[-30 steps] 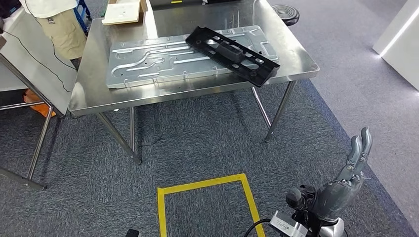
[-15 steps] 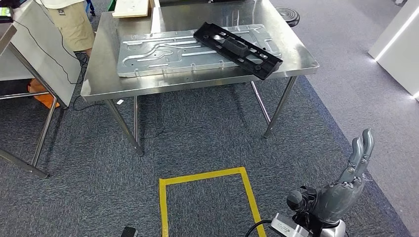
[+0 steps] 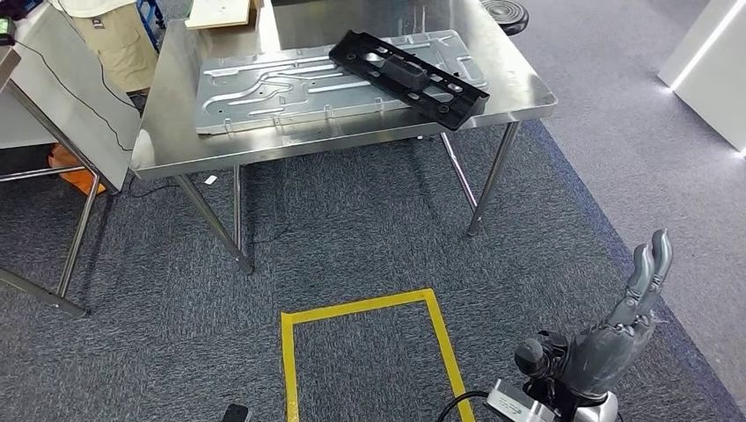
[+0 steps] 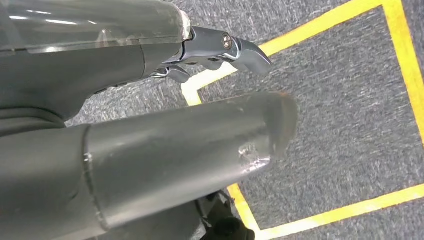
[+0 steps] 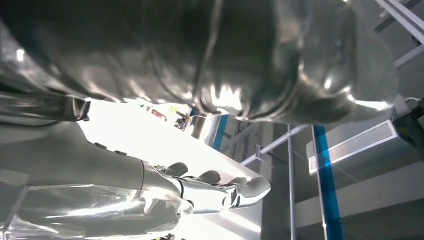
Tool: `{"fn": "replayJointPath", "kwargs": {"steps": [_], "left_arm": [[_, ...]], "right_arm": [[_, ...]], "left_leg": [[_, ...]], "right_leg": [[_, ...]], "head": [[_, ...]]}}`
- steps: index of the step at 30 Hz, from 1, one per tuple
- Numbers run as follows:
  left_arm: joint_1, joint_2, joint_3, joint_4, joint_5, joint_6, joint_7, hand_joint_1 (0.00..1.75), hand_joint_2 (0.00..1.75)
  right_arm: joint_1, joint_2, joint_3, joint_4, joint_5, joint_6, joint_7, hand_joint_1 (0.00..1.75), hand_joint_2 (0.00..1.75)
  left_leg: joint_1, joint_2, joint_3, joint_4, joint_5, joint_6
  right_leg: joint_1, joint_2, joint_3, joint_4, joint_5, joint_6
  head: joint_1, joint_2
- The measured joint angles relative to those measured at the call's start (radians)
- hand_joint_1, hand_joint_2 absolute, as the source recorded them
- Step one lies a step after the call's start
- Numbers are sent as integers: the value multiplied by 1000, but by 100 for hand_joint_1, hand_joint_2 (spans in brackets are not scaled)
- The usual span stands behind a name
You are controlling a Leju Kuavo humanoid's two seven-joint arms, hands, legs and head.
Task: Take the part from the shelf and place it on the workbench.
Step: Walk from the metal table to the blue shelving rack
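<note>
A long black plastic part [image 3: 407, 77] lies slantwise on the steel workbench [image 3: 522, 90], its far end resting on a large grey stamped metal plate [image 3: 264, 88]. My right hand [image 3: 616, 338] is low at the near right, well short of the bench, with its fingers straight up and nothing in it. The right wrist view shows that hand [image 5: 210, 190] empty against a bright ceiling. In the left wrist view my left hand [image 4: 150, 140] hangs over the carpet with its fingers [image 4: 235, 50] stretched out, holding nothing.
A yellow tape square [image 3: 369, 352] marks the grey carpet in front of me. A second steel table [image 3: 53, 97] stands at the left, with a person [image 3: 114, 44] behind it. A black stool [image 3: 506, 13] is beyond the bench and a white wall unit [image 3: 713, 61] at the right.
The whole picture has shifted a little, so the camera has moved. The black part and plate lie as before on the bench. My right hand keeps its raised, empty pose.
</note>
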Motion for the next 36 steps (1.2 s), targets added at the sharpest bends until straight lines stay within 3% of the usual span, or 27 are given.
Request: {"fn": "replayJointPath", "kwargs": {"steps": [1, 3, 5, 7, 10, 12, 13, 16, 17, 18, 19, 21, 23, 26, 28, 31, 32, 33, 34, 36], "left_arm": [[2, 0, 0, 0, 0, 1, 0, 0, 0], [5, 0, 0, 0, 0, 2, -2, 0, 0], [6, 0, 0, 0, 1, 2, -3, 0, 87], [5, 1, 0, 0, 1, 4, -5, 0, 175], [7, 3, 0, 0, 2, 9, -6, 0, 175], [9, 3, 1, 0, 2, 11, -6, 0, 175], [9, 3, 1, 0, 3, 13, -6, 0, 175], [11, 3, 1, 0, 3, 15, -7, 0, 175], [13, 3, 1, 0, 3, 15, -7, 0, 175], [14, 3, 1, 0, 3, 15, -7, 0, 175], [16, 3, 1, 0, 3, 15, -7, 0, 175], [16, 3, 1, 0, 3, 15, -8, 0, 175], [15, 3, 1, 0, 3, 15, -8, 0, 175], [15, 3, 2, 0, 8, 15, -10, 0, 175], [16, 4, 4, 0, 11, 15, -14, 0, 175], [20, 4, 6, 0, 15, 15, -17, 0, 175], [22, 4, 7, 0, 17, 15, -18, 0, 175], [24, 3, 8, 0, 18, 16, -19, 0, 175], [27, 3, 9, 0, 19, 18, -21, 0, 175], [28, 4, 15, 0, 18, 20, -25, 0, 175]], "right_arm": [[1, 0, 0, 0, -13, 0, 0, 0, 0], [4, 0, -1, 0, -44, 0, 0, 0, 0], [5, 0, -1, 0, -67, 0, 0, 0, 0], [5, 0, -2, 0, -79, 0, 0, 0, 0], [8, 0, -5, 0, -93, 0, 0, 0, 0], [10, 0, -17, 0, -111, 0, 0, 0, 0], [11, 0, -26, 0, -120, 0, 0, 0, 0], [18, 0, -52, 1, -134, 0, 0, 0, 0], [21, 0, -59, 1, -136, 0, 0, 0, 0], [23, 0, -65, 1, -138, 0, 0, 0, 0], [24, 0, -68, 1, -138, 0, 0, 0, 0], [25, 0, -73, 2, -139, 0, 0, 0, 0], [26, 0, -79, 1, -140, 0, 0, 0, 0], [30, 1, -97, 1, -151, 0, 0, 0, 0], [32, 2, -118, 2, -170, 0, 0, 0, 0], [36, 6, -170, 12, -208, 0, 0, 0, 0], [38, 7, -198, 22, -224, 0, 0, 0, 0], [39, 8, -229, 35, -243, 0, 0, 0, 0], [39, 8, -258, 48, -259, 0, 0, 0, 0], [39, 8, -321, 79, -292, 0, 1, 0, 0]], "left_leg": [[1, 0, -28, 57, -19, -2], [2, 0, -40, 77, -1, 0], [1, 0, 21, -52, 74, 9], [-3, 0, 74, -172, 117, 19], [-7, 0, 81, -205, 126, 31], [-3, 1, 84, -216, 138, 44], [0, 2, 84, -221, 144, 51], [-1, 4, 75, -223, 152, 59], [-1, 4, 72, -222, 153, 59], [-1, 4, 71, -222, 155, 59], [-1, 4, 70, -220, 155, 57], [-2, 3, 69, -213, 152, 51], [-6, 1, 66, -205, 149, 40], [-5, 0, 64, -204, 148, 23], [-2, 0, 47, -163, 116, 12], [0, -1, -35, 21, 13, 2], [0, -1, -57, 73, -5, 3], [-1, -1, -64, 93, -4, 5], [-2, -1, -49, 69, 18, 11], [-10, -2, 22, -66, 85, 35]], "right_leg": [[1, 0, -2, 1, 1, -1], [3, 1, -4, 4, 1, -2], [4, 2, -3, 7, 1, -1], [8, 3, -5, 9, 3, 7], [8, 2, -7, 4, 11, 26], [7, 2, -13, 21, -5, 37], [7, 3, -29, 57, -32, 41], [6, 3, -114, 248, -132, 48], [6, 3, -129, 284, -140, 50], [5, 3, -127, 286, -131, 51], [3, 3, -99, 239, -103, 51], [0, 3, -16, 92, -45, 52], [-1, 6, 29, 4, -22, 43], [3, 9, 26, -2, -18, 22], [0, 8, 24, -4, -13, 9], [1, 5, 13, -5, -7, 0], [2, 5, 11, -5, -6, -1], [5, 5, 9, -4, -5, -2], [7, 5, 10, -4, -5, -2], [11, 5, 13, -5, -4, -2]], "head": [[0, 0], [0, 0], [0, 0], [0, 0], [0, 0], [0, 0], [1, 0], [1, 0], [1, 0], [1, 0], [1, 0], [1, 0], [0, 0], [0, 0], [0, 0], [0, 0], [0, 0], [0, 0], [0, 0], [0, 0]]}}
